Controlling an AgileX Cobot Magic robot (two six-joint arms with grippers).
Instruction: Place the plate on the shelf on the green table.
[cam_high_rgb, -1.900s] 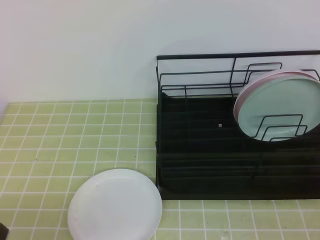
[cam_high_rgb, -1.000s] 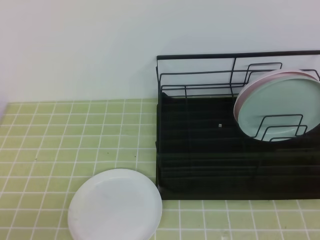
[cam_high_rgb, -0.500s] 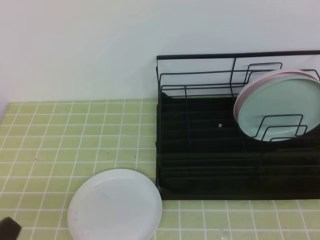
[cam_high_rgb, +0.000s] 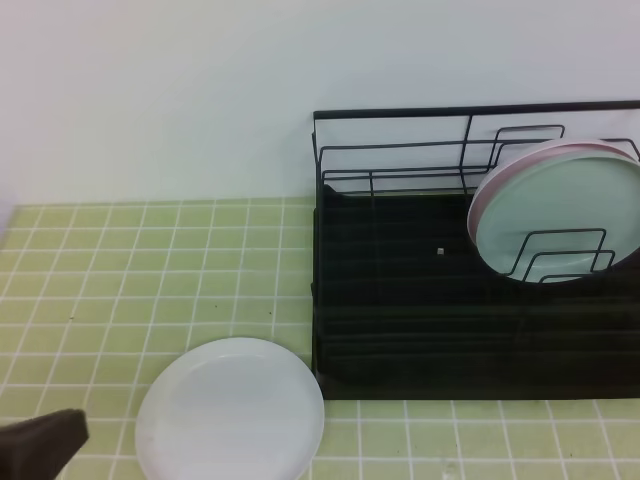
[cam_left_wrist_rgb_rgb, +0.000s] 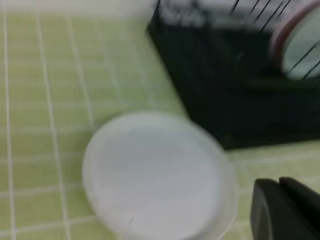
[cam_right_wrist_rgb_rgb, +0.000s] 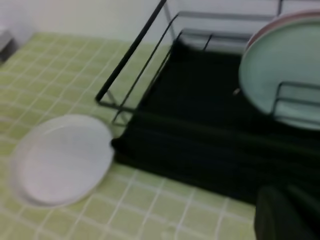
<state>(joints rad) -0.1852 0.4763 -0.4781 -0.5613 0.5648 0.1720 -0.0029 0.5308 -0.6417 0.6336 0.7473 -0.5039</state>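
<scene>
You have not started the real work: the plate (cam_high_rgb: 230, 410) lies flat on the desk (cam_high_rgb: 150, 260) near its front edge, just beside the shelf (cam_high_rgb: 420, 300) (a mint plate (cam_high_rgb: 560, 215) and a pink plate stand inside). The left fingers (cam_high_rgb: 40, 445) hover at the front-left corner, the right fingers (cam_right_wrist_rgb_rgb: 287, 212) show only in their wrist view, and whether either pair is released or clenched I cannot tell; grasp, lift and slotting remain.

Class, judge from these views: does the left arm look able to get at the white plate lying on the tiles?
Probably yes: the left gripper sits just beside the plate, and nothing lies between them on the green table.
</scene>
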